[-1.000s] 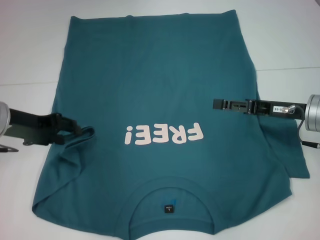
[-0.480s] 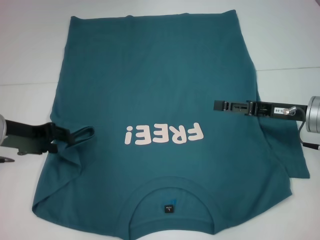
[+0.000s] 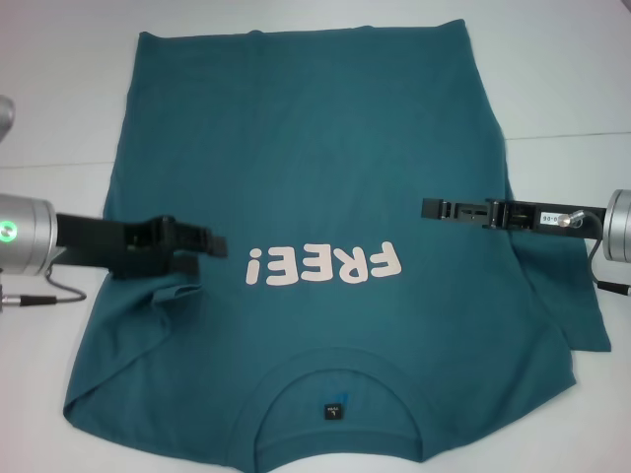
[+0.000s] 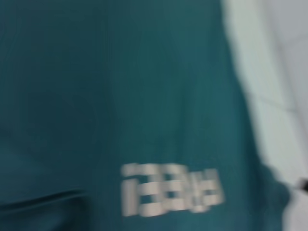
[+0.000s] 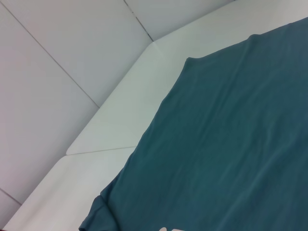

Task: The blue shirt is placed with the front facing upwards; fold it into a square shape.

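While the blue shirt (image 3: pixel 315 187) lies flat on the desk (image 3: pixel 59 89), print up, your left claw (image 3: pixel 202 246) hovers over its folded-in left sleeve, part open; right claw (image 3: pixel 426 208), state unreadable, hovers opposite. Next: lay sleeve flat.

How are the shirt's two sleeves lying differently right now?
On the blue shirt, the left sleeve is folded in over the body, with the left gripper above it. The right sleeve is spread out flat on the table; the right gripper hovers over the shirt's body. Both sleeves are short.
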`<state>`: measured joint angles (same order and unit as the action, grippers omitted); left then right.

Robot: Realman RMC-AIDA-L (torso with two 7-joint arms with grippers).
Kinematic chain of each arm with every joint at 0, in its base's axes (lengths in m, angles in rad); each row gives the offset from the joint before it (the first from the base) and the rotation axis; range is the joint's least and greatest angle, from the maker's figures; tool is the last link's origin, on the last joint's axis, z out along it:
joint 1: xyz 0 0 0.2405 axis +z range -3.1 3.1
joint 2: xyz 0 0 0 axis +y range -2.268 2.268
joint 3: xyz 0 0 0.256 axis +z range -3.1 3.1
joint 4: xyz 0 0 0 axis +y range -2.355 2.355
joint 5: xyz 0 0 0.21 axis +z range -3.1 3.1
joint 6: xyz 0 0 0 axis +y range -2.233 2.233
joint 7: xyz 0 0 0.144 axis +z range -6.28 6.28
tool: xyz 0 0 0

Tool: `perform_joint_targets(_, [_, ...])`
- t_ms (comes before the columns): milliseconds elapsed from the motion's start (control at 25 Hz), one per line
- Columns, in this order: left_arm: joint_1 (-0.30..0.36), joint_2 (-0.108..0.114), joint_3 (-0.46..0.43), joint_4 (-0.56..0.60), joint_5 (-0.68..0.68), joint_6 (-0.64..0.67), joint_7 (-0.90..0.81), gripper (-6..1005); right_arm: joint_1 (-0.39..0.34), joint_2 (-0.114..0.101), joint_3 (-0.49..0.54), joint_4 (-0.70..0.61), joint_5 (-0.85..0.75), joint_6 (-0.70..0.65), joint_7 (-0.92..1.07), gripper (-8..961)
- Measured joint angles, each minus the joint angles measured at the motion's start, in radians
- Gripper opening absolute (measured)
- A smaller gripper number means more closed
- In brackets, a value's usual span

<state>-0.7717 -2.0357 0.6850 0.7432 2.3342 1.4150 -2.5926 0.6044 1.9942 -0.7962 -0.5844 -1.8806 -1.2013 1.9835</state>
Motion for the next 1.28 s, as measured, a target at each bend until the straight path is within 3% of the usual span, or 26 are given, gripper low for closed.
perform_joint_targets(200, [0.024,0.021,-0.001,0.002,-0.024,-0.029,-0.045,540,0.000,0.000,0.000,0.000,0.000,0.001,-0.002,912])
perform_joint_targets(400, [0.048,0.021,-0.001,0.000,0.002,-0.080,-0.065,540,0.000,0.001,0.000,0.001,0.000,0.001,-0.002,912])
perform_joint_targets(1280, [0.044,-0.025,0.086,-0.047,0.024,-0.120,-0.068,539,0.000,0.005,-0.002,0.002,0.000,0.004,-0.002,911])
